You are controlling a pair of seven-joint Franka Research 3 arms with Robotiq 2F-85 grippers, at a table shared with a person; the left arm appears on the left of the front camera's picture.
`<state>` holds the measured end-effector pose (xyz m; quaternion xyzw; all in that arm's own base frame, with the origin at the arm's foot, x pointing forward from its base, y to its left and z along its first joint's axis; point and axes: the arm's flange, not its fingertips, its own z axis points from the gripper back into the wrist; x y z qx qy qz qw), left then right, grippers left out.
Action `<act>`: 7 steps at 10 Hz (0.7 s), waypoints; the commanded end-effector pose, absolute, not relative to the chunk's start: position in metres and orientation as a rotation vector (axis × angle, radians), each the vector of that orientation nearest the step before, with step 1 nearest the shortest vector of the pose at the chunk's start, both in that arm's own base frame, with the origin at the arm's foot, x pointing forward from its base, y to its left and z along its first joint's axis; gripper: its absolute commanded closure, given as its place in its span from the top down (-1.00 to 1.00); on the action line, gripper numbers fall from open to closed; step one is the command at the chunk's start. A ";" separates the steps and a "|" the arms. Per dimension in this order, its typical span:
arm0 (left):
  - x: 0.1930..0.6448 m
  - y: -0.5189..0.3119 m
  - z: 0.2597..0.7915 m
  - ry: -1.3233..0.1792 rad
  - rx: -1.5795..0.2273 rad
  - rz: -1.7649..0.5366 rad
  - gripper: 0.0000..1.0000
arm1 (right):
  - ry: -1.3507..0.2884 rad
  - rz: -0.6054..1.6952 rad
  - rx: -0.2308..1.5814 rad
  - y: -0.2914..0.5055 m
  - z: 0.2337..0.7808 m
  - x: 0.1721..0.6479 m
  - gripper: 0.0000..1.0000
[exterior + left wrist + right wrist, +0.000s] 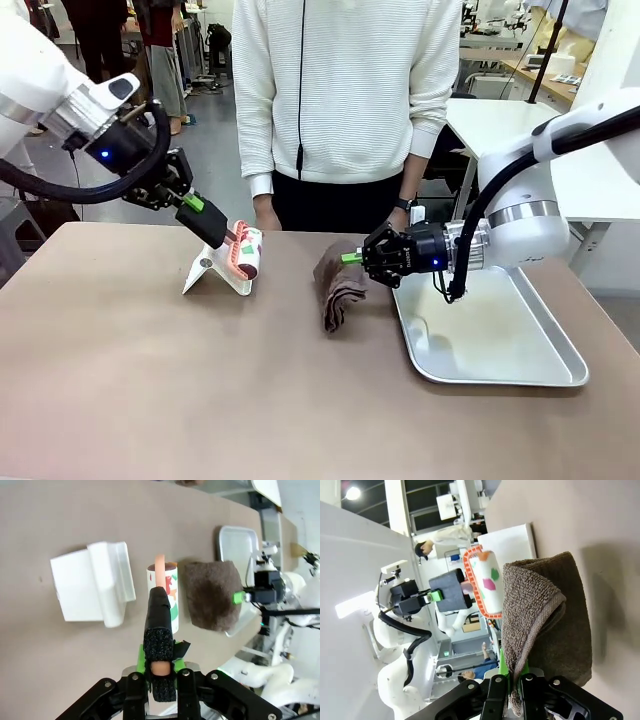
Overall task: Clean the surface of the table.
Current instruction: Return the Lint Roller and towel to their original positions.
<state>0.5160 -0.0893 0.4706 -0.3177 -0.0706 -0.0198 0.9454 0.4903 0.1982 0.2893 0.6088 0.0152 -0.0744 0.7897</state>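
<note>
two arms over one big brown table (pixel 150 400), which fills the near side and runs out under everything. the person (pixel 345 90) stands at the far edge, hands down at the rim. on the right half sits the tray (pixel 500 360), bare and shiny, close to the table's right side.

the right gripper (pixel 352 258) hangs just past the tray's left rim, jaws clamped shut on a corner of the brown towel (pixel 338 285). the towel droops from the pinch in a bunched fold, its lower end hanging above the table. in the right wrist view the cloth (pixel 545 630) is caught right between the fingers.

over on the left, the left gripper (pixel 205 212) is clamped on the handle of a lint roller (pixel 245 252), roller head down beside a white stand (pixel 215 270) on the table. the left wrist view shows the roller (pixel 165 592) sitting between the stand (pixel 92 587) and the towel (pixel 212 595).

risks from here, as i read it: the towel is held only by a corner, so a wipe could just drag a lump, or slip free. the roller head is close to the stand and could knock it over. and both tools sit near each other mid-table, so the arms could crowd.
</note>
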 end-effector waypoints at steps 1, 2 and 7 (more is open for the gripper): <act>0.534 -0.111 0.472 -0.154 -0.533 0.021 -0.56 | 0.018 -0.190 1.353 0.203 0.281 0.496 -0.86; 0.540 -0.117 0.470 -0.144 -0.494 0.025 -0.56 | 0.012 -0.205 1.367 0.204 0.279 0.495 -0.86; 0.551 -0.115 0.458 -0.075 -0.473 0.023 -0.56 | 0.011 -0.228 1.271 0.197 0.273 0.496 -0.86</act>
